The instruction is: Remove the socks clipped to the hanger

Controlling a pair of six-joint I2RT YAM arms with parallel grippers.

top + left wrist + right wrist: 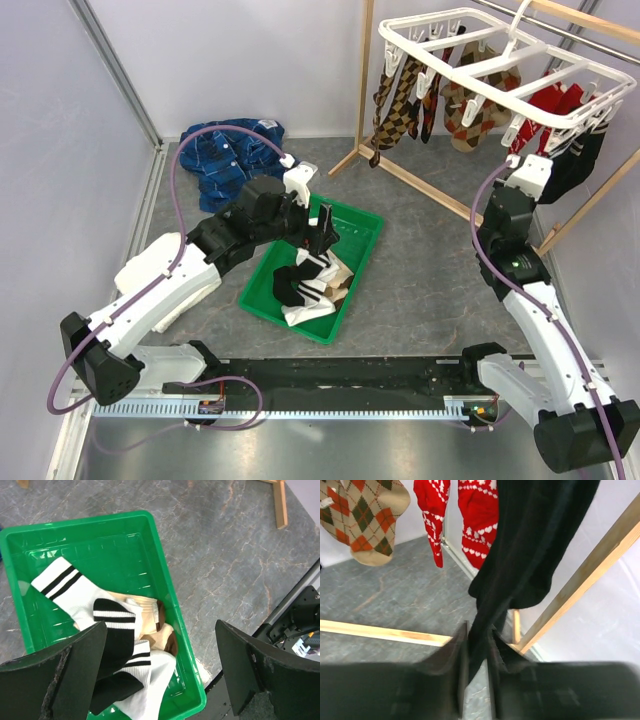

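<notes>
The white grid hanger [500, 72] hangs at the top right with argyle socks [398, 105], red patterned socks [552, 103] and black socks [580, 160] clipped to it. My right gripper [477, 652] is shut on the lower end of a hanging black sock [530, 545], right under the hanger. Red socks [472, 515] and an argyle sock [365, 520] hang beside it. My left gripper [160, 675] is open and empty above the green bin [165, 587], which holds white striped socks [67, 587], a black sock [112, 690] and a tan-and-brown sock [160, 635].
A wooden pole stand [420, 185] carries the hanger; its base bars lie on the grey floor. Blue clothing [225, 155] lies at the back left. A black rail [350, 375] runs along the near edge.
</notes>
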